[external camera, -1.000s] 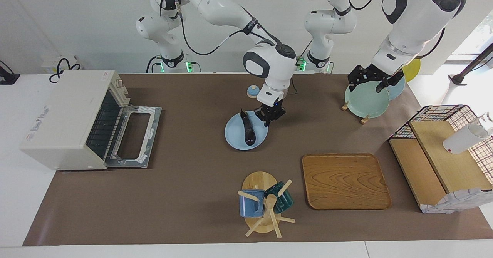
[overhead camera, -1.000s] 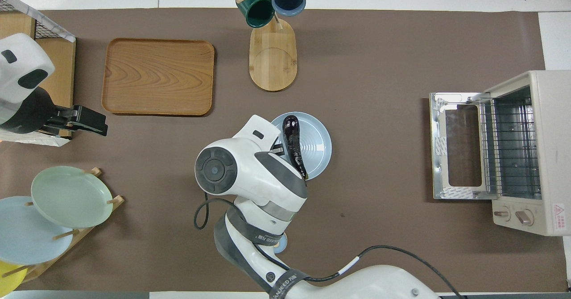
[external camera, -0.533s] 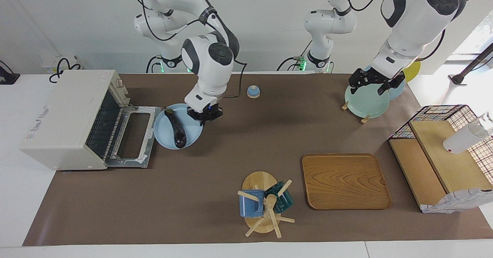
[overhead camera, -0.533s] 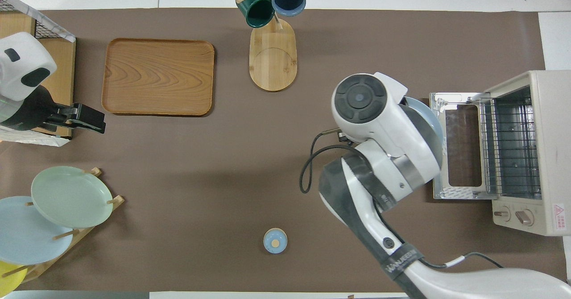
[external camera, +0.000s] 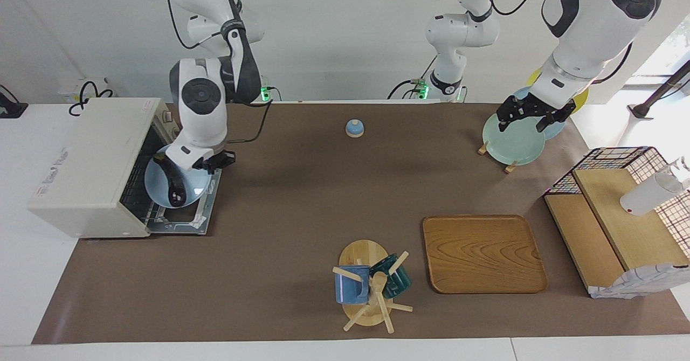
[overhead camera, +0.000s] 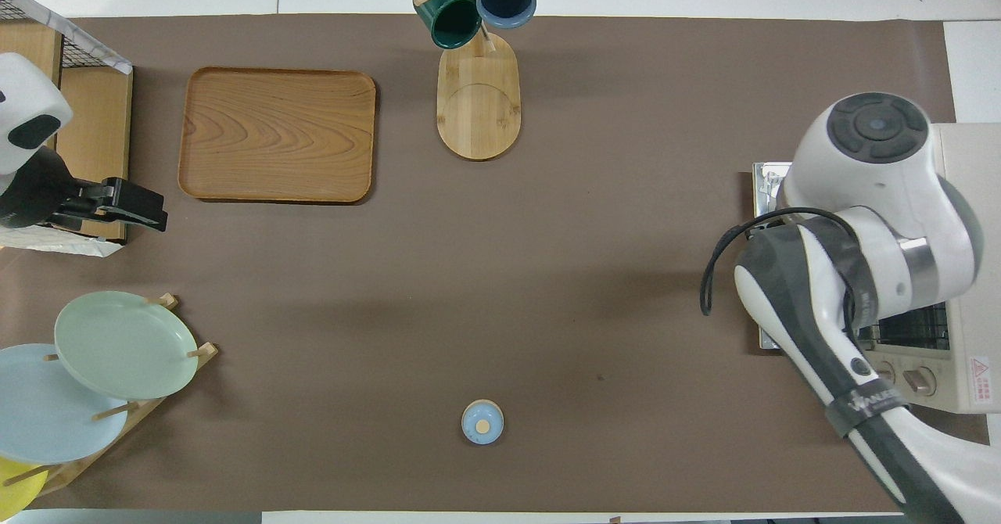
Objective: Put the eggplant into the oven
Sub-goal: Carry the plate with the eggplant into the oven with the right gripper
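Note:
The dark purple eggplant (external camera: pixel 173 186) lies on a light blue plate (external camera: pixel 195 189). My right gripper (external camera: pixel 211 161) is shut on the plate's rim and holds it over the lowered door (external camera: pixel 186 218) of the cream-white oven (external camera: pixel 81 161), at its open mouth. In the overhead view my right arm hides the plate, the eggplant and most of the oven (overhead camera: pixel 970 344). My left gripper (external camera: pixel 529 117) is open and empty beside the plate rack, where the arm waits; it also shows in the overhead view (overhead camera: pixel 133 205).
A plate rack (external camera: pixel 512 140) with green and blue plates stands at the left arm's end. A small blue bell (external camera: pixel 354 128) sits near the robots. A wooden tray (external camera: pixel 482 253), a mug tree (external camera: pixel 372 285) and a wire-and-wood shelf (external camera: pixel 620 226) stand farther out.
My right gripper has carried the blue plate with the eggplant from mid-table toward the right arm's end, to over the oven's open door. My left gripper has barely shifted.

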Robot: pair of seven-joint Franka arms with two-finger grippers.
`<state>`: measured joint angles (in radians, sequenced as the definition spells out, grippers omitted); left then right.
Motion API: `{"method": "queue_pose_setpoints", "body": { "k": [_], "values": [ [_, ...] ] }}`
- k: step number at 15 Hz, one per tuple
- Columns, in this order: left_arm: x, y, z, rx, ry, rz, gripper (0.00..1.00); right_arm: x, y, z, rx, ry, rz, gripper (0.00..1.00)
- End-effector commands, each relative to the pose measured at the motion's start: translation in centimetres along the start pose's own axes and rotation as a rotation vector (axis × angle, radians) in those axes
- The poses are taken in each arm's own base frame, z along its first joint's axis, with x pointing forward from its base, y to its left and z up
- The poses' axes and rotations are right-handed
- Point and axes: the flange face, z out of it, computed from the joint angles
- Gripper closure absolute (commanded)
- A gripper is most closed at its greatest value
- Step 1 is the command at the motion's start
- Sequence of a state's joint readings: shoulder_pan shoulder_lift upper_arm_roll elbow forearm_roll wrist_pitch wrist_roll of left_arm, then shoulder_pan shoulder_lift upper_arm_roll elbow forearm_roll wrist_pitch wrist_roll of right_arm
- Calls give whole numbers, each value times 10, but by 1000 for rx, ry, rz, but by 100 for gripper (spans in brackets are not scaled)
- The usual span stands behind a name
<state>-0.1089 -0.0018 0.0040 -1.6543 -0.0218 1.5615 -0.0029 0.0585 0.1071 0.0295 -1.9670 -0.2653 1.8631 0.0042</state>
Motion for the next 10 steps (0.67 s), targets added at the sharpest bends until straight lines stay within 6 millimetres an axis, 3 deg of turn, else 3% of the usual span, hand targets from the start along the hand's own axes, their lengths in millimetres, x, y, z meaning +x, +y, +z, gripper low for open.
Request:
{"method": "queue_pose_setpoints", "body": {
  "k": [1,4,6,10],
  "values": [
    [-4,-8,-9,18,27,-5,0,-19,37,9,-8,16,-40,100],
    [-4,-7,-8,18,27,-4,0,-29,62,27,5,36,-69,100],
    [-4,-7,-7,18,24,-4,0,-41,61,46,13,51,-58,100],
    [-5,-7,-7,18,22,-4,0,-43,57,52,29,50,-28,100]
  ]
}}
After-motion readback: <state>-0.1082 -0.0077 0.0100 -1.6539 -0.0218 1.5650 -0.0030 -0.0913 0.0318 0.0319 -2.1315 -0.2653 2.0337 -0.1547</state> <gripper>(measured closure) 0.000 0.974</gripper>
